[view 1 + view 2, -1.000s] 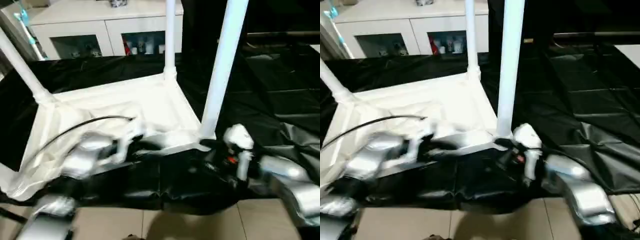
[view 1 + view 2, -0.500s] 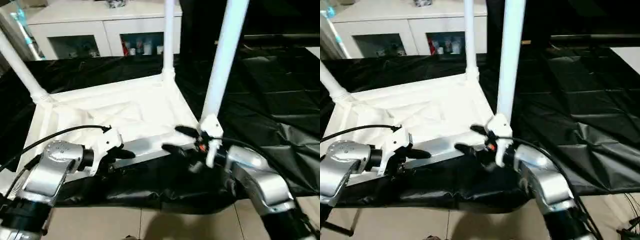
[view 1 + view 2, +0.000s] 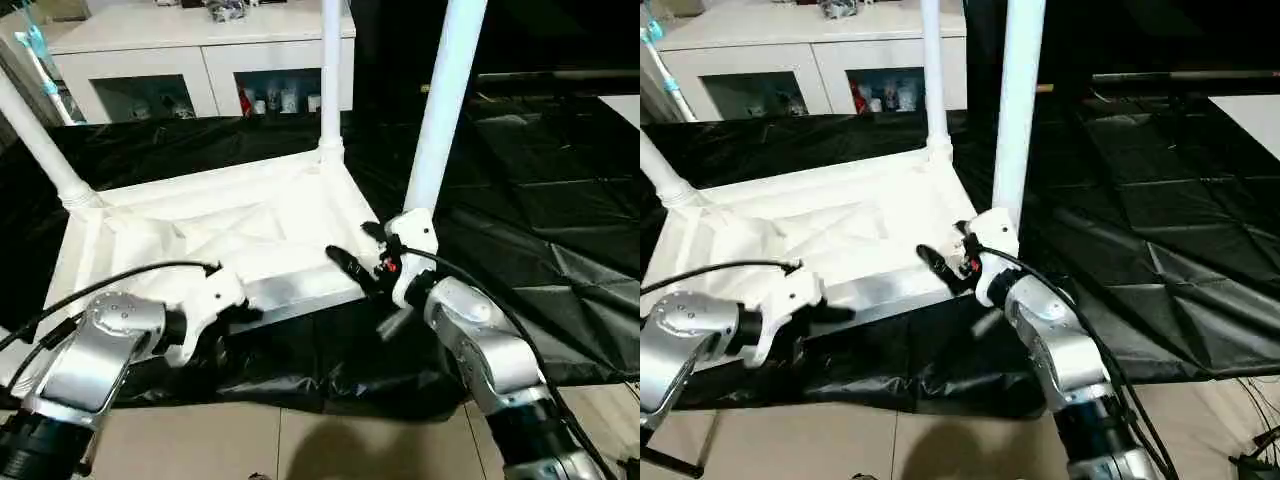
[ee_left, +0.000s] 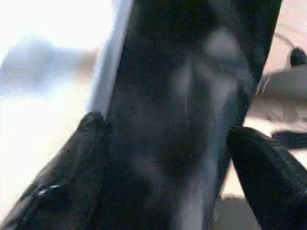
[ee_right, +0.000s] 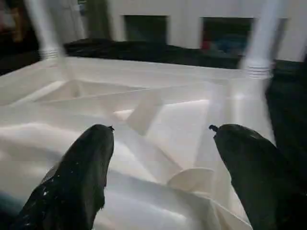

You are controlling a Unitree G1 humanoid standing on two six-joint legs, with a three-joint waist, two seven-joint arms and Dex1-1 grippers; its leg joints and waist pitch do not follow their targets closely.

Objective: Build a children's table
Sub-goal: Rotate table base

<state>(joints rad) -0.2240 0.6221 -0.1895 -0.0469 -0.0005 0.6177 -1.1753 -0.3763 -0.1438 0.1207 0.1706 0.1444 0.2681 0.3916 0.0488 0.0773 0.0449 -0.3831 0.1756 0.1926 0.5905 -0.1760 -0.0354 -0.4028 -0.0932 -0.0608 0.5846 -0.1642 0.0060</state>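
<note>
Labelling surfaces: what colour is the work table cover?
Black, glossy and creased cover; clearest in the left eye view.

Black-covered bench (image 3: 560, 190) bearing the upturned children's table.
The white top (image 3: 215, 225) lies centre-left on the creased black cover, three white legs (image 3: 445, 105) standing up from its corners.

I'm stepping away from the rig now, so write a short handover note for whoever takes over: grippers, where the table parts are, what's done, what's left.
Left gripper: open, empty, at the near rim of the table top.
Right gripper: open, empty, at the near right corner beside the near right leg.
Table top lies upside down on the black-covered work table.
Done: three legs stand in their sockets: near right, far right leg, far left leg.
Left: the near left corner is hidden behind the left arm, so check whether a fourth leg is fitted; then turn the table upright.
</note>
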